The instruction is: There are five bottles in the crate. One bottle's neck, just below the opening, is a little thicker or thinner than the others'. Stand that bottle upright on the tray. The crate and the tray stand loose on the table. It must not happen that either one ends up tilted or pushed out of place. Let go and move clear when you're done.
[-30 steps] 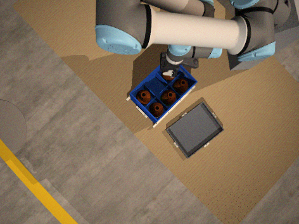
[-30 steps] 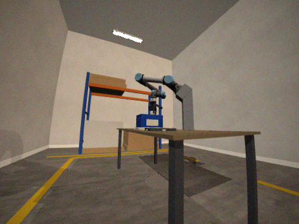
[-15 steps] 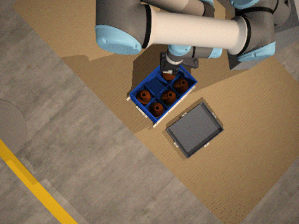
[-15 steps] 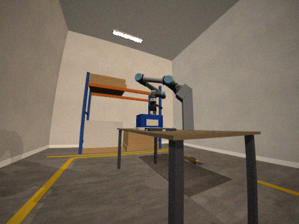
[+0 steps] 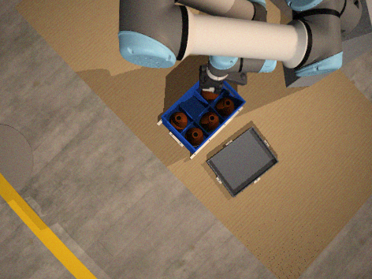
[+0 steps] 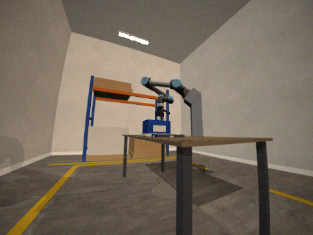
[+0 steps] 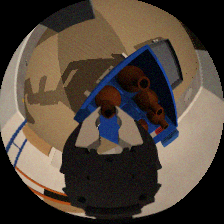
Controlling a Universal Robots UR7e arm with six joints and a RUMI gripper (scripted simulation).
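Note:
A blue crate (image 5: 203,112) stands on the wooden table and holds five brown bottles in its compartments. My gripper (image 5: 210,88) hangs over the crate's far corner and is shut on the neck of the bottle (image 5: 209,94) in that compartment. In the wrist view the two fingers clamp that bottle's neck (image 7: 107,100), and the other bottles (image 7: 145,97) stand behind it in the crate (image 7: 133,94). The grey tray (image 5: 242,161) lies empty beside the crate, to its lower right. In the exterior view the gripper (image 6: 160,115) hangs just above the crate (image 6: 156,127).
One crate compartment (image 5: 193,106) holds no bottle. The arm's large links (image 5: 236,35) hang over the table's far side. The robot's grey pedestal (image 6: 195,113) stands behind the table. A blue and orange shelf rack (image 6: 109,116) stands at the back wall.

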